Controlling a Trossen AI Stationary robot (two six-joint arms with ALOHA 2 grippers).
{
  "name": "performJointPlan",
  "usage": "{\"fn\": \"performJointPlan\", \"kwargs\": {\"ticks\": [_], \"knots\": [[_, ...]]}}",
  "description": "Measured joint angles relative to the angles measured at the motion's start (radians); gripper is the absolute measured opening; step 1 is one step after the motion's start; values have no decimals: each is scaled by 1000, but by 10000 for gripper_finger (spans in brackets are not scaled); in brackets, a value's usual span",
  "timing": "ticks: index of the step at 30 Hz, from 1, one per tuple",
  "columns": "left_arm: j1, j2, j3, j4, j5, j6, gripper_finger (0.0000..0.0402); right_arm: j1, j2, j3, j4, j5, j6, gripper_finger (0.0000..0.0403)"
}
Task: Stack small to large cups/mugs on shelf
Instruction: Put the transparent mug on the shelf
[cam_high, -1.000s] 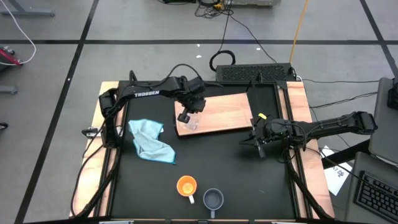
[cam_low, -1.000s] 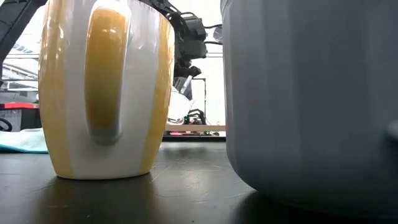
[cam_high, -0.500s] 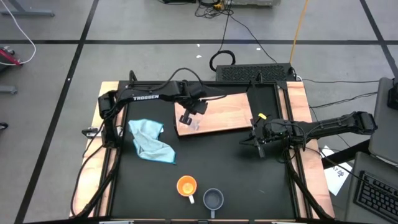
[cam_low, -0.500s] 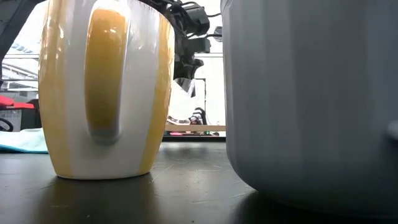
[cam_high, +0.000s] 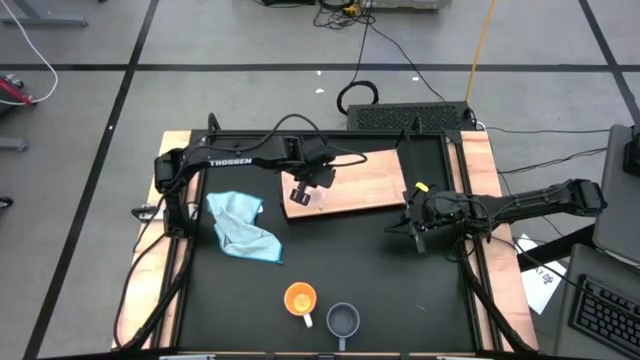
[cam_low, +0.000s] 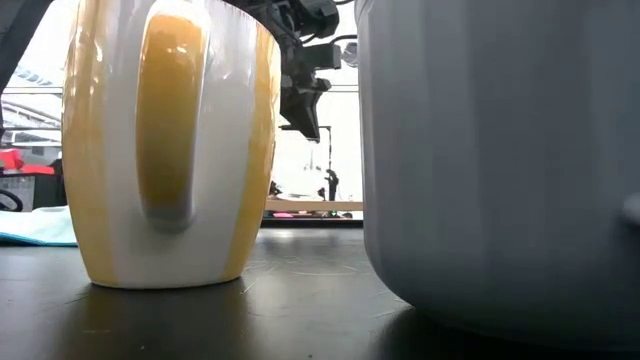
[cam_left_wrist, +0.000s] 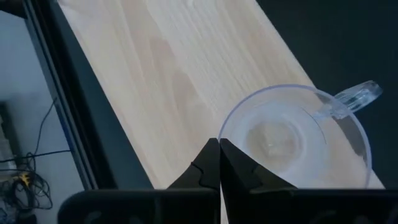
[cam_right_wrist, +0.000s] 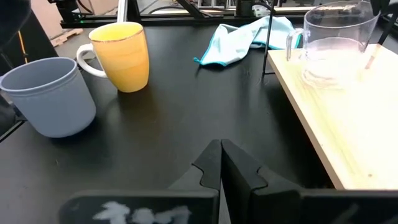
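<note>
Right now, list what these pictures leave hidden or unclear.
- Low view: the orange mug and grey-blue mug fill the frame, hiding the glass cup and most of the board.
- High view: the left gripper covers most of the glass cup.
- Left wrist view: the cup's near rim is cut off.

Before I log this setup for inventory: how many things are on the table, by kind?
Cups/mugs: 3 (clear glass cup, orange mug, grey-blue mug)
Wooden shelf board: 1
Light blue cloth: 1
Total: 5
</note>
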Motion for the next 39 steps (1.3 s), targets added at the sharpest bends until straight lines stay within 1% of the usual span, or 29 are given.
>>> {"fn": "performJointPlan", "kwargs": {"ticks": [12, 14, 17, 23, 26, 31, 34, 39], "knots": [[24, 0, 0, -3, -21, -55, 3, 0, 0, 0, -2, 0, 8, 0], [30, 0, 0, -4, -12, -60, 12, 0, 0, 0, -2, 0, 7, 0], [41, 0, 0, -4, 31, -60, 34, 0, 0, 0, -2, 0, 7, 0], [54, 0, 0, -2, 49, -60, 76, 0, 0, 0, -2, 0, 4, 0], [55, 0, 0, 8, 49, -60, 84, 0, 0, 0, -2, 0, 4, 0], [55, -3, 0, 31, 50, -65, 85, 0, 0, 0, -2, 0, 4, 0], [55, -8, 0, 21, 53, -120, 85, 0, 0, 0, -2, 0, 4, 0], [51, -8, 0, -42, 57, -234, 86, 0, 0, 0, -2, 0, 4, 0]]}}
